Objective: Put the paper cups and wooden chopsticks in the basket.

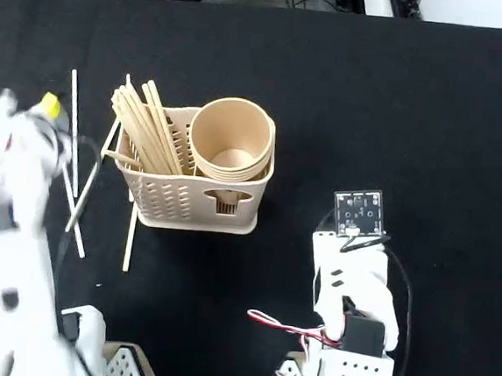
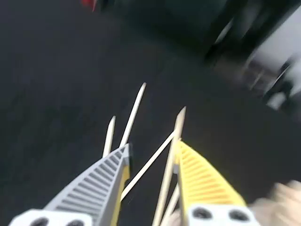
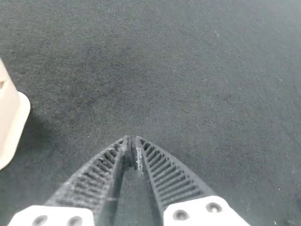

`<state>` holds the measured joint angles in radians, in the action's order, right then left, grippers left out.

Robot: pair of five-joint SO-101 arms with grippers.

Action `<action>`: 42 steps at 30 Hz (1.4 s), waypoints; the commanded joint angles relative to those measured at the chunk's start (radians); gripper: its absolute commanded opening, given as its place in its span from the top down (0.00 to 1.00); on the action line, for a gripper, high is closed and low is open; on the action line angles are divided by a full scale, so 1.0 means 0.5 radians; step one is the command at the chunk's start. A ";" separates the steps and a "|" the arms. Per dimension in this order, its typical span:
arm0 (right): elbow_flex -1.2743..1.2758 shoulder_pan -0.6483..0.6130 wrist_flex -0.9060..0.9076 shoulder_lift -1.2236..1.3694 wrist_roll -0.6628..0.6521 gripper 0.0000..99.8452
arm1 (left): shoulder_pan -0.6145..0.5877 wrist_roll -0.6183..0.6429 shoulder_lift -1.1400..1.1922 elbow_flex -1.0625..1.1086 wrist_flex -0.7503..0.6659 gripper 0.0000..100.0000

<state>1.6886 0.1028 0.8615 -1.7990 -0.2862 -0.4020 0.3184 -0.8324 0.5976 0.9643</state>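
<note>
We see the black table [image 1: 432, 125], with the left arm [image 1: 4, 246] at its left edge. The basket [image 1: 192, 202] stands left of centre. It holds stacked paper cups [image 1: 231, 138] on its right side and a bundle of chopsticks [image 1: 142, 121] on its left. Just left of it lie loose chopsticks [image 1: 74, 129]. The left gripper [image 2: 151, 147] is spread apart over them. The right gripper [image 3: 131, 147] is clenched on nothing.

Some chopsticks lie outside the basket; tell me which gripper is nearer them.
Left. The left gripper hangs open right over the loose chopsticks beside the basket; the right gripper sits shut over the table on the basket's other side.
</note>
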 commanded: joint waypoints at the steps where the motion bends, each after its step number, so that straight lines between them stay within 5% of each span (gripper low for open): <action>1: -0.002 0.021 -0.021 -0.008 -0.006 0.97 | -0.124 -0.068 0.651 -0.428 0.055 0.84; 14: -0.002 0.018 -0.018 -0.005 -0.006 0.97 | -0.140 0.003 1.970 -1.232 0.098 0.84; 42: -0.002 0.018 -0.018 -0.005 -0.006 0.97 | -0.044 -0.098 3.646 -3.300 1.231 0.84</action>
<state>1.6886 0.1028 0.8615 -1.7990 -0.2862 -0.4526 0.2770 0.9444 -0.8769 1.4998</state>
